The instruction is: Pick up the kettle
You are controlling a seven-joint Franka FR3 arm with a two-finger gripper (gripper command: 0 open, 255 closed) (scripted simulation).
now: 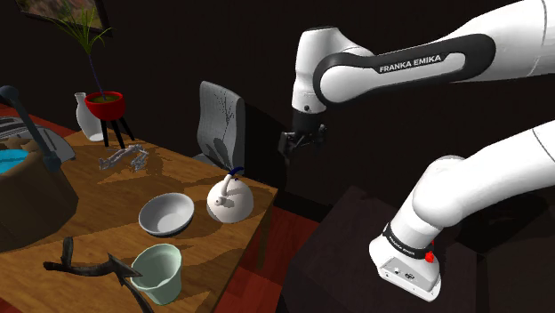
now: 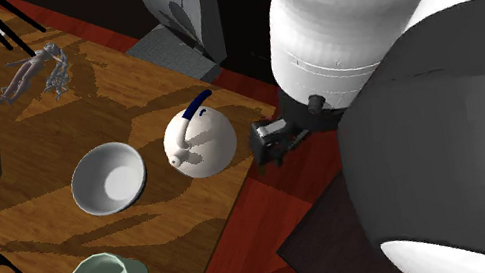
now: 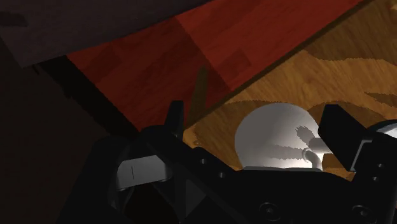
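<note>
A white round kettle [image 1: 229,204] with a dark blue handle stands upright near the corner of the wooden table [image 1: 107,204]. It also shows in the second exterior view [image 2: 200,139]. My black gripper [image 1: 301,140] hangs in the air, above the kettle and off to the shoulder view's right, past the table's edge. In the second exterior view the gripper [image 2: 272,142] sits just beyond the table corner. In the wrist view the fingers [image 3: 175,116] stand well apart and the gripper [image 3: 254,119] is open and holds nothing. The kettle [image 3: 277,137] lies beyond them, untouched.
A white bowl [image 1: 166,213] and a pale green cup [image 1: 158,271] stand close to the kettle. A dark branch [image 1: 89,265], a small grey figure [image 1: 124,158], a red plant pot [image 1: 105,104] and a white vase [image 1: 87,116] share the table. A grey chair [image 1: 218,120] stands behind it.
</note>
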